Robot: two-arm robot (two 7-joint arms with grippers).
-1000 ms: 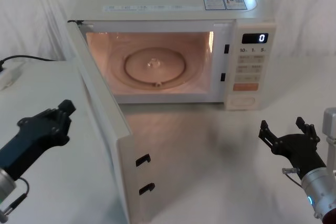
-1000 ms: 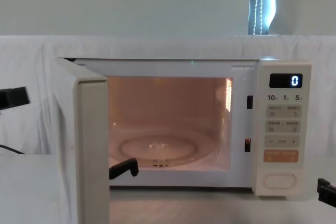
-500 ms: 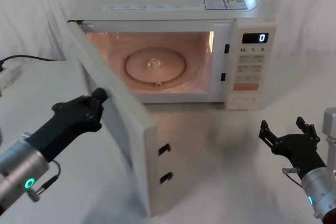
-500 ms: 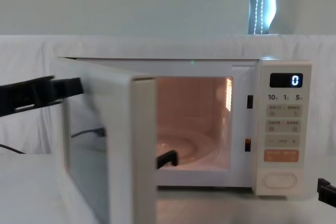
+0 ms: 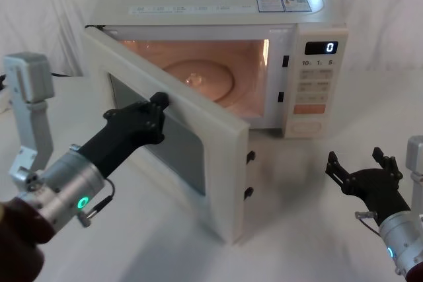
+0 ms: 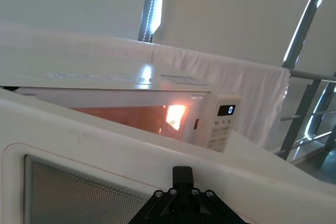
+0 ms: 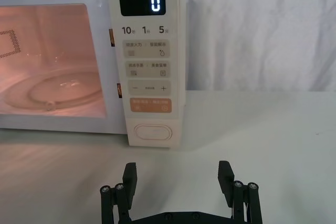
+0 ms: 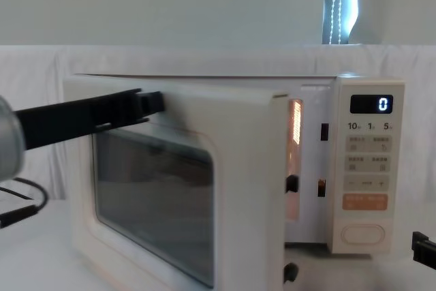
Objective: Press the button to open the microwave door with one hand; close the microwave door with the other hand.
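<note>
On the outside of the microwave door, my left gripper presses its black tip against the cream frame, right at the upper edge of the dark glass window. Its fingers are together. My left wrist view shows that tip touching the door just above the window. The door is partly open, swung about halfway in from the left hinge, and its free edge with two black latch hooks stands apart from the oven. Behind it the inside glows orange, with the round glass plate on the floor. To the right is the control panel, showing 0. The button sits at the bottom of that panel, under the orange key. My right gripper hangs low over the white table in front of the button, well apart from it, fingers spread wide and holding nothing.
</note>
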